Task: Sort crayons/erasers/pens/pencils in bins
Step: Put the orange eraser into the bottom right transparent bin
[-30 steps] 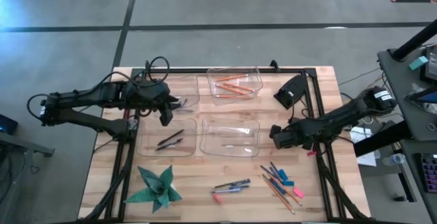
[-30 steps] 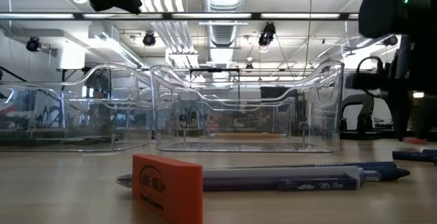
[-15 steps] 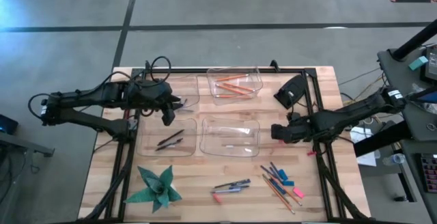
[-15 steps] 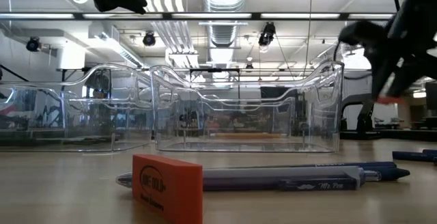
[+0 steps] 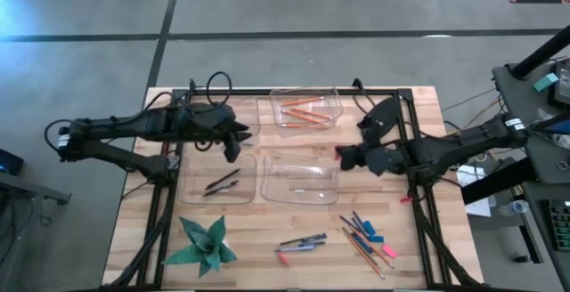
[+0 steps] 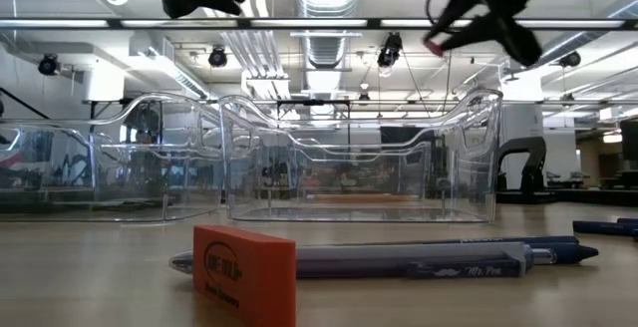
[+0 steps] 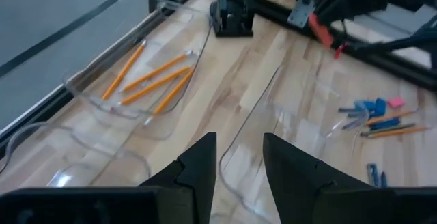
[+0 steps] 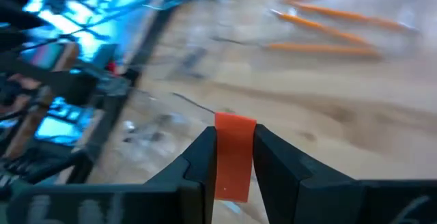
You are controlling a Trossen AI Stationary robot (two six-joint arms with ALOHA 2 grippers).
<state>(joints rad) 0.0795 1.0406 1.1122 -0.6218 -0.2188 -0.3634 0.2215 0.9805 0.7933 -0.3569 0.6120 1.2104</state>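
Pencils and pens are partly binned. The right gripper clamps a red eraser; the left gripper gapes empty. Many loose items remain.

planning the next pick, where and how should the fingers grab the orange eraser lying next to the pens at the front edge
Grip the orange eraser across its two broad flat faces, coming straight down from above. It stands on a long edge beside the pens, so its top edge is free.

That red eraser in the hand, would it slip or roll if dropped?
Probably neither. The red eraser is a flat-sided block, so it should land and stay put. The right hand pinches it by its faces without visible sagging, so it seems fairly stiff and light.
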